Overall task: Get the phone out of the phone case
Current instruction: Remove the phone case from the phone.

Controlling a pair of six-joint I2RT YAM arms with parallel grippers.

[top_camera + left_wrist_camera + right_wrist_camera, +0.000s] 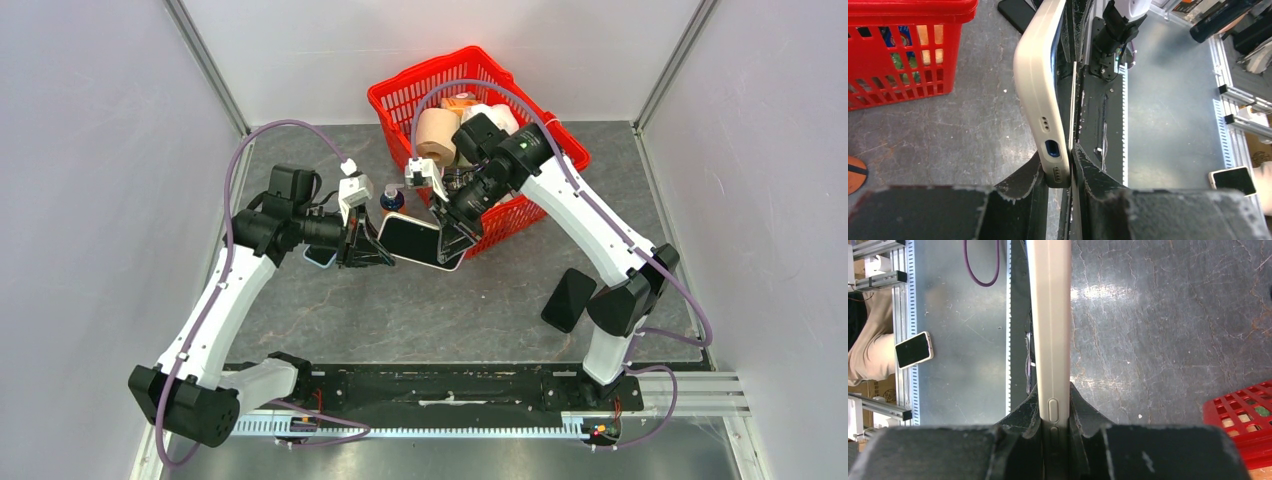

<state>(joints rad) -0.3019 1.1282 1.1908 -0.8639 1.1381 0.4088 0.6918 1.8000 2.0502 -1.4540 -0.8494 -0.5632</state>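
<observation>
- Clamped by the left gripper (pixel 368 250): the short bottom end of the phone case (pixel 1037 90), with matte black fingers (pixel 1023 182) pressed against both faces beside the oval charging slot and a row of small speaker holes.
- Closed on a long edge of the same shell: the right gripper (pixel 455 238), gripping over a slim raised button.
- Smooth and cream-coloured all round, with rounded corners and a thick, soft-looking rim.
- Seated inside it: the phone (pixel 412 240), glossy black rectangular screen facing up, held above the table (pixel 450 320) between the two grippers, just beside the near-left wall of the basket (pixel 520 215).
- Bright red plastic lattice for that basket, with a tan paper roll (pixel 437 132) among its contents.
- Dark grey tabletop, mottled and veined like stone, scuffed pale in patches.
- Near the right arm, lying flat: a black slab (pixel 568 300) with rounded corners.
</observation>
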